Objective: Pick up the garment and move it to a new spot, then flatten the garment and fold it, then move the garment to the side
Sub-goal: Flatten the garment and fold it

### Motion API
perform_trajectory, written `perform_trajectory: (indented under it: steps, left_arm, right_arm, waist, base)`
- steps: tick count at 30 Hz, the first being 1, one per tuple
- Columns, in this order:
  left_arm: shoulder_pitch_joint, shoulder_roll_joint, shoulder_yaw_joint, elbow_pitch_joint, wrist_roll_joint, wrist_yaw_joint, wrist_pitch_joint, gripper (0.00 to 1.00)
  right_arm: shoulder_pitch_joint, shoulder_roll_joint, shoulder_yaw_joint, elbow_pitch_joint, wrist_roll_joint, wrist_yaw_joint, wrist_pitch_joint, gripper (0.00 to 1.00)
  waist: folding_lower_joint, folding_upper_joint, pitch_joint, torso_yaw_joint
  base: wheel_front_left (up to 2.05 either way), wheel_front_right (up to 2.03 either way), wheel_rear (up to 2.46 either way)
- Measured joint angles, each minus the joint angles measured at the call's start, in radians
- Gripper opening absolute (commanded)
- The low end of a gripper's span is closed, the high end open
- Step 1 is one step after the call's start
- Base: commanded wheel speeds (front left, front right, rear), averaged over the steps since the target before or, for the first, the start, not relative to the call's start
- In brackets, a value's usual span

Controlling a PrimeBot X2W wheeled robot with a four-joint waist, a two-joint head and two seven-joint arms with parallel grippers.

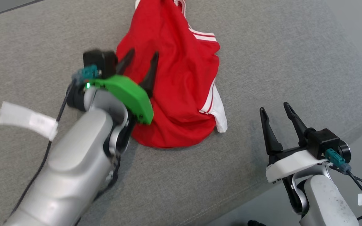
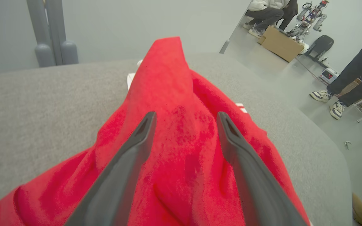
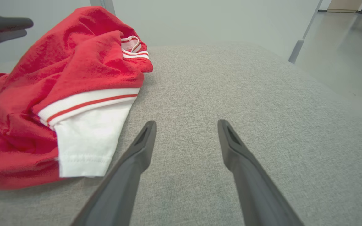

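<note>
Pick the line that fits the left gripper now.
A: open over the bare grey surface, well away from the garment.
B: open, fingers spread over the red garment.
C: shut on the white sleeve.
B: the left gripper has its two fingers well apart above the red garment, with nothing pinched between them.

Garment heaped on surface; left gripper over it; right gripper apart, to right.
</note>
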Motion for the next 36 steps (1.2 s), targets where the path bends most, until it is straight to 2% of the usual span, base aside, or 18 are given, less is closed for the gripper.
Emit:
perform_trajectory:
  steps: [5, 7, 13, 20, 36]
  left_arm:
    - [0.263, 0.104, -0.005, -0.21, -0.054, 0.073, 0.049, 1.0]
    - [0.343, 0.128, -0.016, -0.284, -0.08, 0.095, 0.072, 1.0]
    - [0.446, 0.125, -0.045, -0.411, -0.106, 0.144, 0.102, 1.0]
    - [0.478, 0.105, -0.068, -0.389, -0.122, 0.17, 0.127, 1.0]
    - [0.446, 0.076, -0.077, -0.292, -0.125, 0.161, 0.129, 1.0]
  right_arm:
    - [0.006, 0.0, -0.011, -0.002, -0.023, 0.0, 0.0, 1.0]
    - [0.006, 0.0, -0.015, -0.004, -0.029, 0.0, 0.0, 1.0]
    - [0.006, 0.0, -0.011, -0.001, -0.04, 0.0, 0.0, 1.0]
    - [0.005, 0.0, 0.006, 0.0, -0.038, 0.0, 0.0, 1.0]
    - [0.005, -0.001, 0.003, 0.003, -0.023, 0.0, 0.0, 1.0]
  waist:
    - [0.0, 0.0, -0.028, 0.061]
    - [0.0, 0.0, -0.037, 0.082]
    - [0.0, 0.0, -0.058, 0.125]
    - [0.0, 0.0, -0.065, 0.109]
    - [0.0, 0.0, -0.047, 0.053]
  base:
    - [0.0, 0.0, 0.0]
    - [0.0, 0.0, 0.0]
    - [0.0, 0.0, 0.0]
    - [0.0, 0.0, 0.0]
    - [0.0, 0.0, 0.0]
